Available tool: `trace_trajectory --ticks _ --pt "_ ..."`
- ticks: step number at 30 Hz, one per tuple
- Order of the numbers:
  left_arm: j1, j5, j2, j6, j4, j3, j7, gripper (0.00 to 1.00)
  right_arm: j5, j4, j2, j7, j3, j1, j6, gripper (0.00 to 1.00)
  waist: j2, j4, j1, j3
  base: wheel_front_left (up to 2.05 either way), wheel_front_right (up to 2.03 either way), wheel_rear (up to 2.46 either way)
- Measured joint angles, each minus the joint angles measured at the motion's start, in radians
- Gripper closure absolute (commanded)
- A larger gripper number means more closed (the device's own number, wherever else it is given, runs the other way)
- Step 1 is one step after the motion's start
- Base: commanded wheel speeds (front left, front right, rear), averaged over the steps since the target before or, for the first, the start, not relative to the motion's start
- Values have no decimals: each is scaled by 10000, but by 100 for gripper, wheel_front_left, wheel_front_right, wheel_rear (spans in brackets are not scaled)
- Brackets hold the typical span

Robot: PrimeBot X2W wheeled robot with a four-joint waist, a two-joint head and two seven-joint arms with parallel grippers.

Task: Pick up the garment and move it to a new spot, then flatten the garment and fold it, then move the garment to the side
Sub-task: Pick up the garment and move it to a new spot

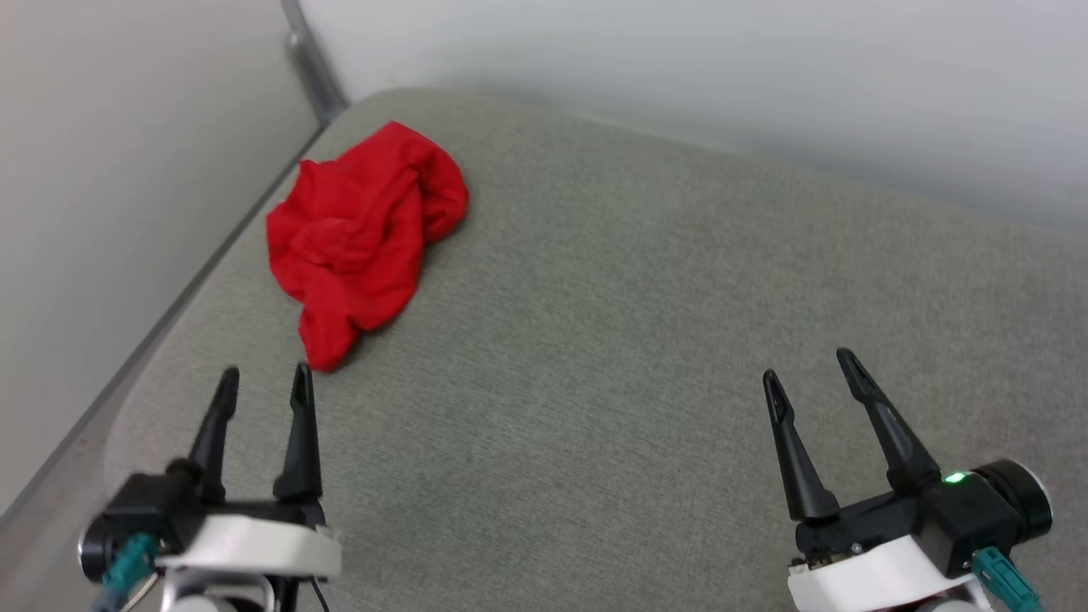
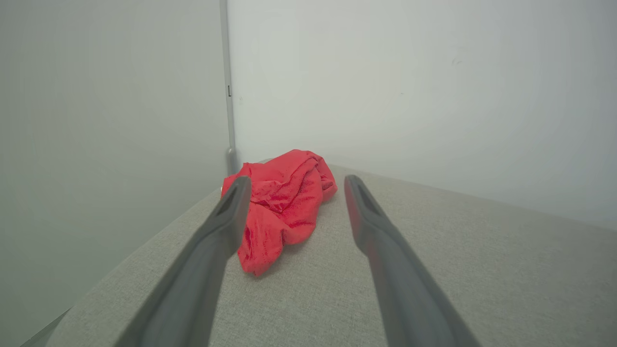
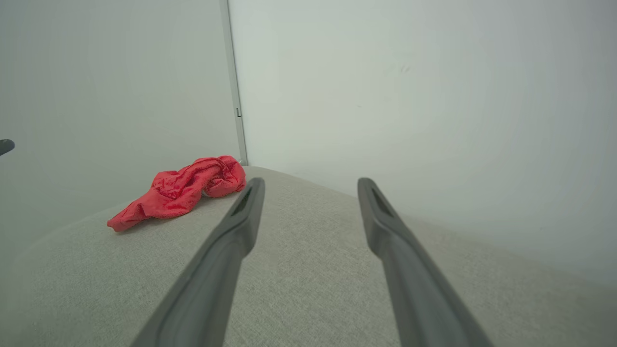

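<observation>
A: So, nearest first: what are the pincers doing?

B: Both sit at the near edge. The left gripper (image 1: 265, 374), two long black tapered fingers on a white wrist housing, has its fingers spread wide with nothing between them. The right gripper (image 1: 807, 367), of the same build with a small green light (image 1: 954, 478) lit on its body, is likewise wide apart and empty.

A: And beyond them?

B: A broad grey woven-fabric padded surface (image 1: 612, 340). Toward its far left corner lies the garment (image 1: 361, 238), a crumpled heap of thin red cloth. It is just ahead of the left gripper's fingertips and well apart from the right gripper. Behind it stand pale plain walls (image 1: 722, 59) and a grey metal corner post (image 1: 310, 64).

A: Which step is this?

B: I judge it the very first: the pick-up is not yet begun. The next move calls for the left arm to reach forward, lower its fingers over a raised fold and close on it.

A: Any writing to read?

B: None. The heap shows plain red folds, and no brand or label is legible anywhere.
</observation>
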Motion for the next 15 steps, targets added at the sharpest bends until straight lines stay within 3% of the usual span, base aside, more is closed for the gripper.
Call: trace_trajectory --ticks 4,8,15 --pt "-1203 -247 685 -111 842 52 0 0 -359 -219 6 0 21 -290 0 0 0 -280 0 693 0 0 0" --pt "-2717 -1296 2098 -144 2259 -476 123 0 -711 -428 8 0 46 -574 2 0 0 -598 1 1435 0 0 0" --pt "-5260 -3783 4792 -146 3400 -1996 2696 0 -1137 -742 8 0 81 -919 2 0 0 -1194 2 2683 0 0 0"
